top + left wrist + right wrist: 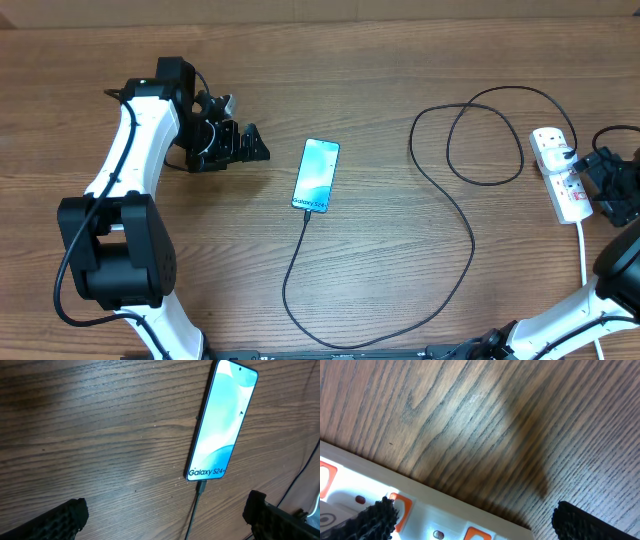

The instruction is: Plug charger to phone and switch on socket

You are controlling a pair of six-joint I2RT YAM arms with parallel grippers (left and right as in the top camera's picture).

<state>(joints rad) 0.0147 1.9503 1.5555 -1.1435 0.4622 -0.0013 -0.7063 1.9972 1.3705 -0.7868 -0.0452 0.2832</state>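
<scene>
The slim rectangular smartphone with a dark edge and a light blue-teal screen lies flat near the middle of the wooden bench, its "Galaxy S24" end turned toward the robot. The long thin black charger cable runs from that end, sweeps down and round to the right, loops once and reaches the white oblong power strip at the right edge of the bench. In the left wrist view the small black connector tip sits against the phone's lower edge and looks seated in the port. I therefore judge the plugging step done and the step in hand to be switching on the socket. The left pincer hangs just left of the phone, fingers wide apart and holding nothing. The right pincer is at the power strip's right side, also spread wide and empty. Its wrist view shows one finger over the strip close by a small red-orange switch, the other over bare wood. Whether any switch is already on cannot be told. The next move probably calls for lining one fingertip up on the switch that serves the charger's outlet. It should then press down squarely without shoving the strip or snagging its thick white cord.
</scene>
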